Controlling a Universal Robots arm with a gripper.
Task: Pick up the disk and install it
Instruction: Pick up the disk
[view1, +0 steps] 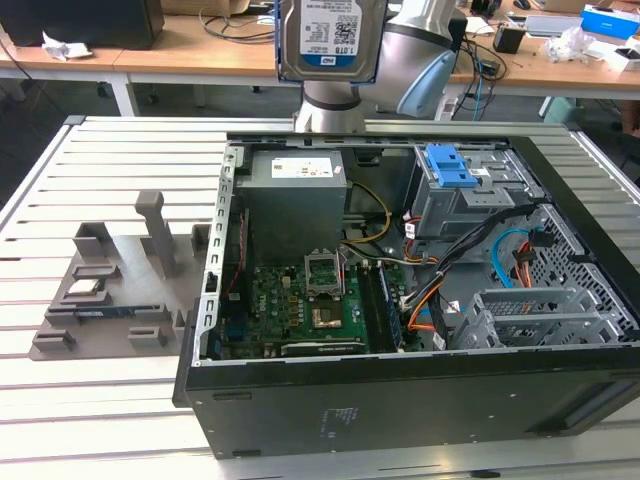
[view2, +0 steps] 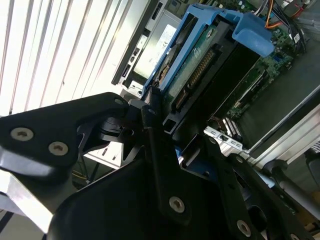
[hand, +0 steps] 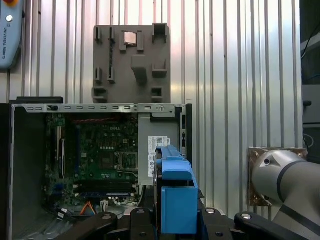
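The disk (view1: 328, 40) is held clamped in the gripper (view2: 161, 117), high above the open computer case (view1: 400, 400); cables (view1: 490, 235) could be snagged or the bay (view1: 450, 210) edge struck if it is lowered misaligned.

A pale surface (view1: 90, 150) of ribbed metal slats spreads across the foreground, its grooves running parallel. In the second wrist view the slats glare almost white under strong light. Behind it, in the exterior view, wooden desks (view1: 200, 60) stand on white legs (view1: 122, 95), with grey floor (view1: 50, 100) beneath them. On the desks lie tangled cables (view1: 235, 22), crumpled white paper (view1: 60, 46), a black box (view1: 80, 20) at the exterior view's left and a blue box (view1: 610, 20) at its right.
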